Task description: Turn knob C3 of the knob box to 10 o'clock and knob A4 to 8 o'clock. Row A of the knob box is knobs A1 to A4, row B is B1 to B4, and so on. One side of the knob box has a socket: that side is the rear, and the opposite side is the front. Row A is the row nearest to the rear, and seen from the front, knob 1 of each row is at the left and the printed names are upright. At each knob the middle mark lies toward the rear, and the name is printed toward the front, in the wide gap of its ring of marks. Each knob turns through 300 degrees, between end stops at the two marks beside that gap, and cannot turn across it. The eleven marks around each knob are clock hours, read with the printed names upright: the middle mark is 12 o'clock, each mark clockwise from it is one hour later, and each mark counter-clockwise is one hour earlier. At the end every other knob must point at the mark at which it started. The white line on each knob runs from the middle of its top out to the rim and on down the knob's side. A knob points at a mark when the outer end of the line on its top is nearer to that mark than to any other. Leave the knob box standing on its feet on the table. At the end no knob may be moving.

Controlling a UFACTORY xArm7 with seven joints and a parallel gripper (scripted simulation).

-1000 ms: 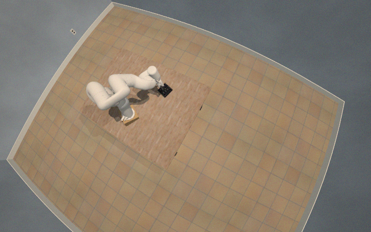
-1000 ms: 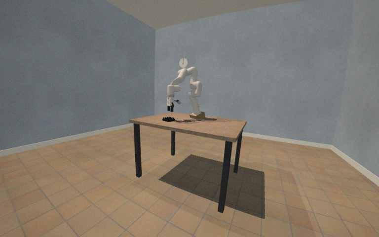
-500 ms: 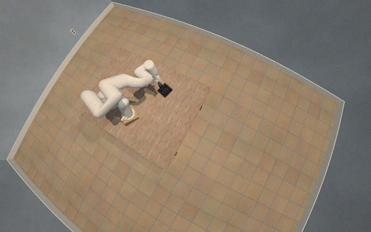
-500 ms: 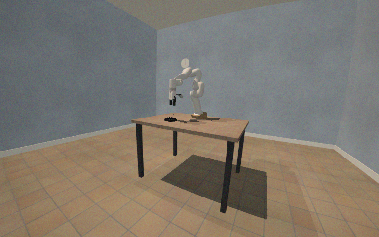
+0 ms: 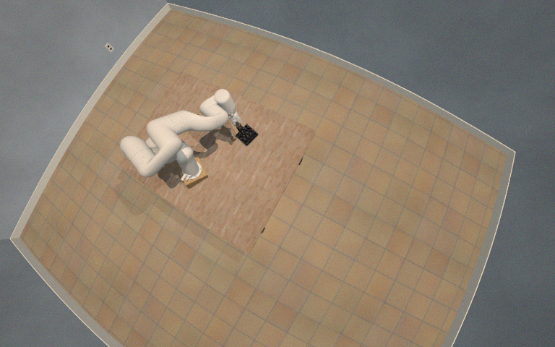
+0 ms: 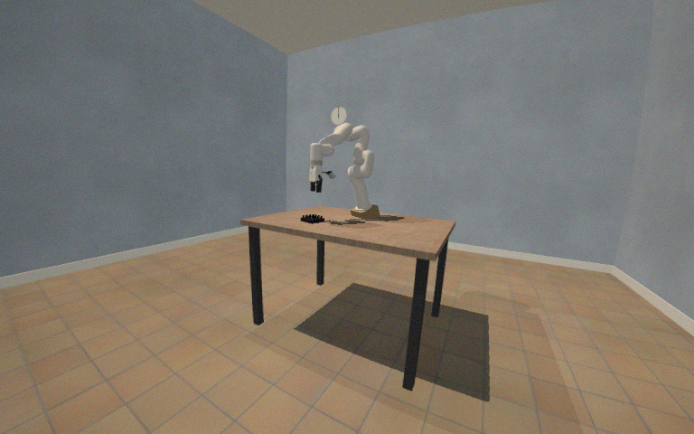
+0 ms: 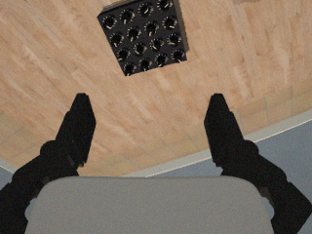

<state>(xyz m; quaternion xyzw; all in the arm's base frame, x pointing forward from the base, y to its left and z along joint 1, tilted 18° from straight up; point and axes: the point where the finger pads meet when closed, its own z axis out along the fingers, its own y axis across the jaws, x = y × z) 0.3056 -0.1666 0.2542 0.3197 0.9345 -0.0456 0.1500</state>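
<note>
Above the bench (image 5: 254, 180) (image 6: 348, 231), end effector (image 5: 239, 126) (image 6: 315, 190) (image 7: 149, 107) hangs wide, nothing between its fingers. Knob box (image 5: 246, 134) (image 6: 312, 219) (image 7: 144, 39) sits on the bench below it, well apart from the fingertips, well away from the arm's foot. Knobs stand in close rows, dark with pale lines; printed names too small to read, so C3 and A4 not told apart here.

Handling, by judgement: box rigid, probably light enough to skid or tip if shoved. Knobs likely hard, short, smooth-sided; modest twist should do, with a firm stop at either end. Best hold: fingers straight down astride one knob, pads low on opposite sides, centred on its axis, narrowed beforehand to spare the neighbours. Gentle squeeze; too loose slips, off-centre drags the box. Release squarely before lifting.

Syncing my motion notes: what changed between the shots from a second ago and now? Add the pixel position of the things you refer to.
The hand (image 6: 315, 187) (image 7: 149, 107) has risen away from the knob box (image 5: 246, 134) (image 6: 312, 219) (image 7: 144, 36), and the arm (image 5: 180, 120) (image 6: 361, 140) has drawn back with it. No grasp or release shows. The box and the table (image 5: 241, 183) (image 6: 348, 230) stayed put.
</note>
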